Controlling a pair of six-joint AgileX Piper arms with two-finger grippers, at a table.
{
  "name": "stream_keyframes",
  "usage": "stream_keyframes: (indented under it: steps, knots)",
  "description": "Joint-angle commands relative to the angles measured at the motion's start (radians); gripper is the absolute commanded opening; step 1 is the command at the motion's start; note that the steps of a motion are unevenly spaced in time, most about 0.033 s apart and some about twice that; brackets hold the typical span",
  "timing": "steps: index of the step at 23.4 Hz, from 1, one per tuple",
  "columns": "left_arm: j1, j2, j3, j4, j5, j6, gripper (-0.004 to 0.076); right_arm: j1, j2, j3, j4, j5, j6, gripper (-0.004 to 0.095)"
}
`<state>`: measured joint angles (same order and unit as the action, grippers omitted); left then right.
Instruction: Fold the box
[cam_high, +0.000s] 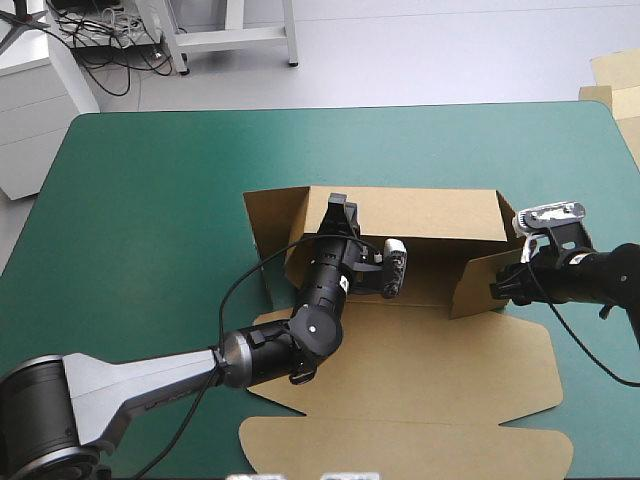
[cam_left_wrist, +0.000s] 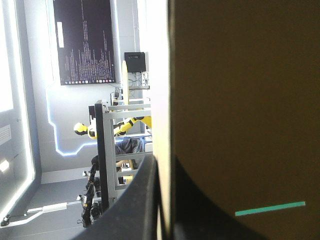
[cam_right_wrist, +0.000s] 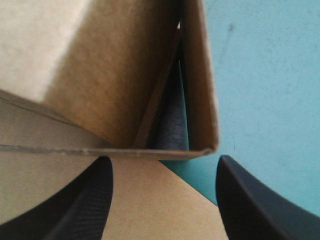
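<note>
Right wrist view: right jaws stood wide, the box (cam_right_wrist: 115, 75) corner just ahead; left jaws clamped a wall. Centring that corner before closing seemed wise.

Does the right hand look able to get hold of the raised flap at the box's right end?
Probably yes. The right hand is open and the flap stands just ahead of it, its corner near the gap between the fingers, with nothing in between.
</note>
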<state>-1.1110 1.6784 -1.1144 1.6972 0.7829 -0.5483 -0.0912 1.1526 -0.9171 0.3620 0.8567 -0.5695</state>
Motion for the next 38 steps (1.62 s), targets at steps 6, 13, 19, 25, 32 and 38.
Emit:
stream_keyframes:
  steps: [6, 13, 19, 25, 32, 38]
  knots:
    - [-0.008, -0.032, -0.02, -0.004, 0.002, -0.015, -0.001, -0.001, 0.006, -0.025, 0.04, -0.149, -0.105, 0.0552]
    - [-0.008, -0.032, -0.02, -0.004, 0.002, -0.015, -0.001, -0.001, 0.053, -0.025, 0.312, -0.11, -0.428, 0.0552]
    - [-0.008, -0.032, -0.02, -0.004, 0.0, -0.015, -0.001, -0.001, 0.08, -0.025, 0.462, -0.159, -0.497, 0.0552]
    - [-0.008, -0.032, -0.02, -0.002, 0.004, -0.008, -0.001, -0.001, 0.128, -0.025, 0.553, -0.147, -0.499, 0.0552]
    - [-0.008, -0.032, -0.02, -0.002, 0.004, -0.008, -0.001, -0.001, 0.142, -0.025, 0.557, -0.117, -0.499, 0.0404]
    - [-0.008, -0.032, -0.02, 0.003, 0.004, -0.012, -0.001, 0.001, 0.157, -0.025, 0.572, -0.098, -0.59, 0.0002]
